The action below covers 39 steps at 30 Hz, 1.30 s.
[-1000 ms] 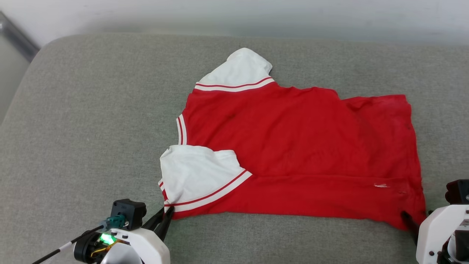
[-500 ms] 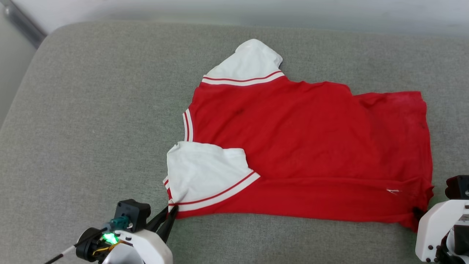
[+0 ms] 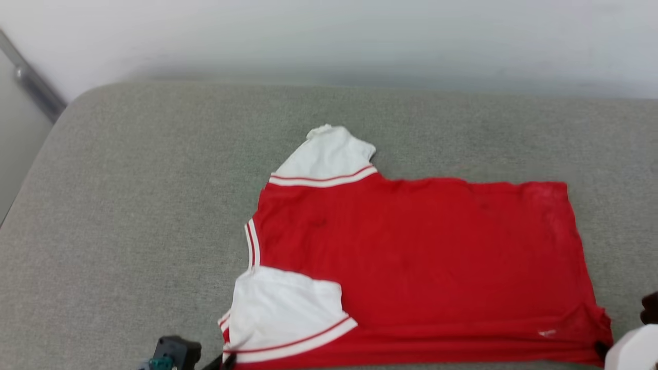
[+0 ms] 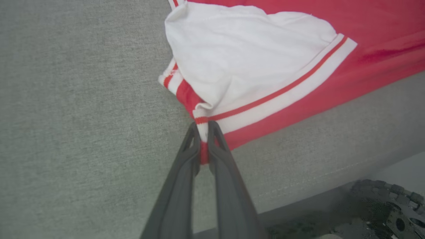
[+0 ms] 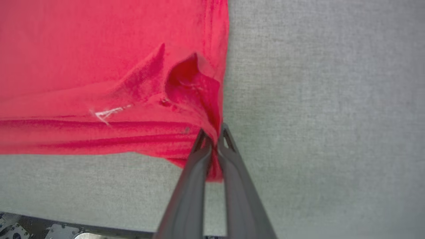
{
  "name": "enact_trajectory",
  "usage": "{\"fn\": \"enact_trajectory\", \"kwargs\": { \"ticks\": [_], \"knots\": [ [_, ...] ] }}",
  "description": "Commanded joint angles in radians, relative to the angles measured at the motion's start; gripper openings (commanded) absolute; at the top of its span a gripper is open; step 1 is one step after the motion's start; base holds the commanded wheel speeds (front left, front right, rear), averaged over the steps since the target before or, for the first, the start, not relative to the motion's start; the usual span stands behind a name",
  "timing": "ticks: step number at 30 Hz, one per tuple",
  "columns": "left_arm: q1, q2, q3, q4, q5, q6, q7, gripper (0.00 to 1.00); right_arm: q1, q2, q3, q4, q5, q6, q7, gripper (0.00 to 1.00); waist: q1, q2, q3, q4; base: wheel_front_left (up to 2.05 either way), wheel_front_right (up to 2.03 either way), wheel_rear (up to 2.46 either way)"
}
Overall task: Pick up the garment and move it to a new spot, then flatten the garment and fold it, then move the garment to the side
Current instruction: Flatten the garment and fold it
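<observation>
The garment point(image 3: 411, 262), a red shirt with white sleeves and striped trim, lies spread flat on the grey cushion with its plain side up; the chest letters are hidden. One white sleeve point(image 3: 326, 156) points to the far side, the other point(image 3: 285, 313) is folded onto the body near the front edge. My left gripper point(image 4: 204, 127) is shut on the striped trim at the near-left corner point(image 4: 199, 113). My right gripper point(image 5: 214, 134) is shut on the bunched red hem corner point(image 5: 199, 99) at the near right. The left wrist's dark housing point(image 3: 175, 354) sits at the head view's bottom edge.
The grey cushion point(image 3: 128, 205) stretches wide to the left of and beyond the shirt. A pale wall point(image 3: 329, 36) runs behind it. The cushion's front edge point(image 4: 315, 186) lies just below the shirt, with the robot's base point(image 4: 382, 209) under it.
The head camera has tilted up, so everything sits lower in the picture. The shirt has been stretched flatter: its far hem now runs straight. My left gripper keeps its hold on the near-left corner; my right gripper has closed on the near-right corner.
</observation>
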Motion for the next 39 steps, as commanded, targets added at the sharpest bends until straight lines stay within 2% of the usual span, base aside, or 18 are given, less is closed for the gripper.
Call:
{"fn": "enact_trajectory", "kwargs": {
  "ticks": [1,7,15,16,17,18,24,29,34,39],
  "knots": [
    [0.019,0.012,0.003,0.0,-0.003,0.006,0.006,0.0,0.021,-0.007,-0.016,-0.012,0.001,-0.002,0.012,0.0,0.0,-0.0001,-0.014,-0.007,0.0,0.0,0.0],
    [0.058,0.022,-0.007,0.013,-0.016,0.004,0.01,0.0,0.102,-0.007,-0.054,-0.054,-0.008,-0.002,0.073,0.0,0.0,-0.0001,-0.029,-0.003,0.0,0.0,0.0],
    [0.027,-0.003,-0.034,0.109,-0.011,-0.029,-0.011,0.0,0.087,0.018,-0.052,0.004,-0.004,-0.002,0.03,0.0,0.0,-0.0001,-0.031,-0.002,0.0,0.0,0.0],
    [0.022,-0.007,-0.037,0.119,-0.01,-0.03,-0.012,0.35,0.082,0.017,-0.044,0.013,-0.001,-0.002,0.018,0.35,0.0,-0.0001,-0.031,-0.001,0.0,0.0,0.0],
    [0.018,-0.01,-0.039,0.129,-0.008,-0.03,-0.015,1.0,0.076,0.016,-0.041,0.022,0.003,-0.002,0.002,0.87,0.0,-0.0001,-0.03,-0.001,0.0,0.0,0.0],
    [0.013,-0.013,-0.041,0.138,-0.007,-0.03,-0.017,1.0,0.068,0.016,-0.04,0.032,0.004,-0.002,-0.013,1.0,0.0,-0.0001,-0.03,-0.002,0.0,0.0,0.0],
    [-0.02,-0.033,-0.021,0.158,-0.001,-0.016,-0.066,1.0,0.033,0.007,-0.018,0.051,0.027,-0.001,-0.084,1.0,0.0,-0.0001,-0.034,-0.007,0.0,0.0,0.0],
    [-0.054,-0.048,0.025,0.14,0.016,0.005,-0.182,1.0,0.0,-0.001,-0.007,0.005,0.05,-0.001,-0.161,1.0,0.0,-0.0001,-0.053,-0.017,0.0,0.0,0.0],
    [-0.083,-0.064,0.076,0.112,0.054,0.042,-0.343,1.0,-0.032,-0.017,0.026,-0.054,0.058,-0.001,-0.277,1.0,0.0,-0.0001,-0.074,-0.028,0.0,0.0,0.0],
    [-0.105,-0.08,0.113,0.071,0.081,0.036,-0.409,1.0,-0.054,-0.017,0.059,-0.084,0.076,-0.001,-0.426,1.0,0.0,-0.0001,-0.078,-0.043,0.0,0.0,0.0]
  ]
}}
